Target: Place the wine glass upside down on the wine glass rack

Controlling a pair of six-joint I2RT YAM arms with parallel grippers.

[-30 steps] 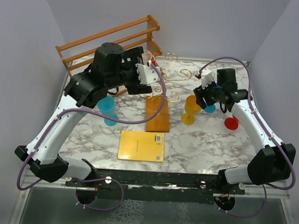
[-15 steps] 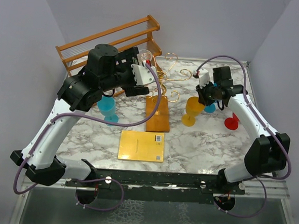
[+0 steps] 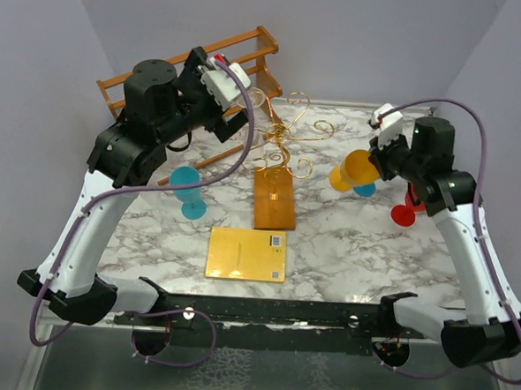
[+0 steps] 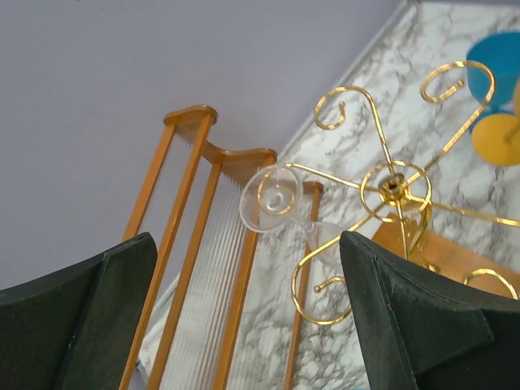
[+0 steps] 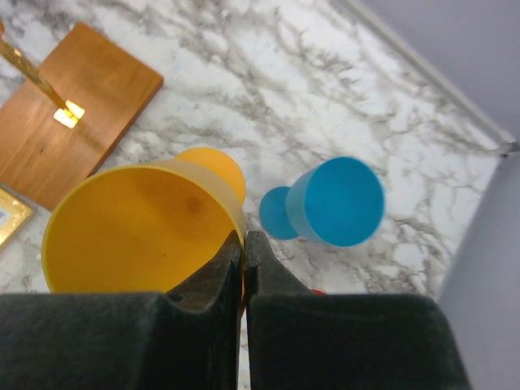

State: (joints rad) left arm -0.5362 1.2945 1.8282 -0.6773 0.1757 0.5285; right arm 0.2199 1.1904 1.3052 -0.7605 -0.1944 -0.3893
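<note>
Right gripper [image 5: 244, 237] has its fingers pressed together on the rim of the yellow glass [image 5: 138, 223], pinching the wall between them. From the top camera that glass is tipped sideways, foot toward 9 o'clock and mouth toward 3 o'clock. It sits at about 3 o'clock from the rack [image 4: 392, 189], apart from the wire. Whether it is fully clear of the table [image 3: 355, 245], the views don't settle.

Over on the left, the left gripper [image 4: 248, 236] is high at the 11 o'clock side of the rack. Its fingers are spread wide with nothing between them. Right in its view is a clear glass [image 4: 276, 199] on the rack's 10 o'clock arm. The stem runs through a gold curl, the foot disc faces the camera, and the bowl hangs beyond the wire.

The rack stands mid-table toward 12 o'clock, its post on a brown base [image 3: 273, 209]. The shelf [image 3: 252, 44] is behind it at 11 o'clock.

Around the table, the right blue glass [image 5: 335, 201] is just beside the yellow one at its 3 o'clock. A red glass [image 3: 404, 213] is further toward 4 o'clock. The left blue glass [image 3: 187, 190] is at 9 o'clock from the base, and a yellow book [image 3: 246, 253] lies flat at 6 o'clock from it.
</note>
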